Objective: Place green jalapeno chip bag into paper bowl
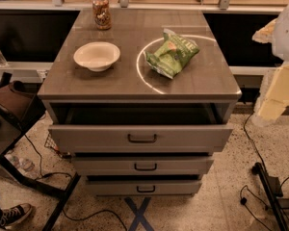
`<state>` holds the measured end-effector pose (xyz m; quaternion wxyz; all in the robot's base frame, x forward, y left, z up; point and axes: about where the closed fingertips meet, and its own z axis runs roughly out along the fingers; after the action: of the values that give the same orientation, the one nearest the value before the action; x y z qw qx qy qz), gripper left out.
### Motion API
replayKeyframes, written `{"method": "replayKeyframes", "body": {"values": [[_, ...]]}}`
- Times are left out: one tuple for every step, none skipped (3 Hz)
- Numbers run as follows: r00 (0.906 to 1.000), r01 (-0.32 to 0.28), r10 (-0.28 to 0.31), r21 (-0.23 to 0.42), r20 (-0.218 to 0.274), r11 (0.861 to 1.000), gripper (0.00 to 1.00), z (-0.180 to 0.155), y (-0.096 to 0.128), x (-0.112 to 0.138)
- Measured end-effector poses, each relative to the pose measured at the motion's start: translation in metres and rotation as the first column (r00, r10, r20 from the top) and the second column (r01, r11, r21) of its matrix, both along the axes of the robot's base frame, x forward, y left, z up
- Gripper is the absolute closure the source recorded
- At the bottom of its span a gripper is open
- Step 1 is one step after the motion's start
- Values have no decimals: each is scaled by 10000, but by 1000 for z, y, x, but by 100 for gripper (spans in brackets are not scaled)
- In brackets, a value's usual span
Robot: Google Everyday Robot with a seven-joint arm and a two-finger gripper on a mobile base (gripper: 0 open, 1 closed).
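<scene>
The green jalapeno chip bag (173, 53) lies crinkled on the right half of the grey cabinet top (135, 81), inside a bright ring of light. The paper bowl (97, 56) sits upright and empty on the left half, about a hand's width left of the bag. My gripper (274, 97) hangs at the right edge of the view, off the cabinet's right side and above its top, well away from the bag and the bowl. It holds nothing that I can see.
A brown-red can (101, 12) stands at the back left of the cabinet top. The top drawer (142, 137) is pulled out towards me. A dark chair (14, 105) stands to the left, and cables (260, 177) lie on the floor at the right.
</scene>
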<state>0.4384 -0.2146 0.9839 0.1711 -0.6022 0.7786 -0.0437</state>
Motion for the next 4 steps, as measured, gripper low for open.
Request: {"method": "replayKeyframes", "body": {"values": [[10000,0,0,0,2,10000,0,0,0,0],[9996,252,-258,610,82,9978,0,-9,13,29],[9909,1008,-1217,2793,584,9549,0,-33,54,124],[9827,1205,-1643,3788,854,9176,0,-41,71,171]]}}
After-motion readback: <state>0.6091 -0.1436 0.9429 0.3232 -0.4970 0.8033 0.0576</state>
